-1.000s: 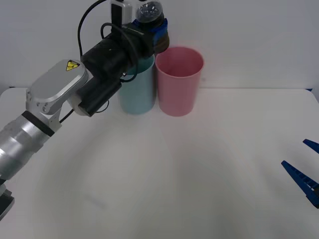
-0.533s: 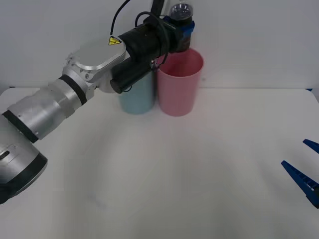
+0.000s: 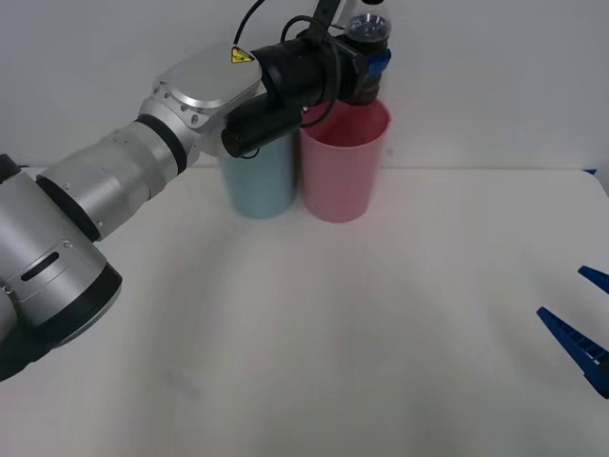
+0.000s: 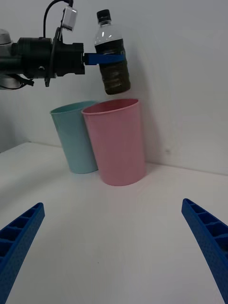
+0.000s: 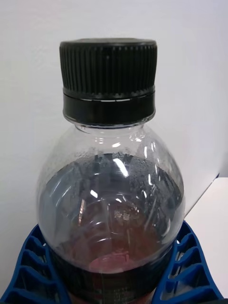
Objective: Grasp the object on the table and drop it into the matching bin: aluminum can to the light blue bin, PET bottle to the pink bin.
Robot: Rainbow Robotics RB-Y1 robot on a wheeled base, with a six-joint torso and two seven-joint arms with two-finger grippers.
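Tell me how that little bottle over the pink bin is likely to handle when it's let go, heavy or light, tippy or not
The PET bottle, clamped upright in the left gripper, looks empty, with a dark label around it, so probably light for its size. Its smooth, rounded shoulders suggest it could slip in a loose grip. Hanging just above the pink bin, it should drop straight in, likely with a light knock.

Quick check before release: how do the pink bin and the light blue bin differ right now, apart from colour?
The PET bottle, shut in the left gripper, hangs above the pink bin, not the light blue bin. In the front view the left arm crosses the light blue bin's rim, while the pink bin's rim is partly hidden at the back. Both are tall, tapered tubs of like size, upright side by side on the table. The right gripper waits open.
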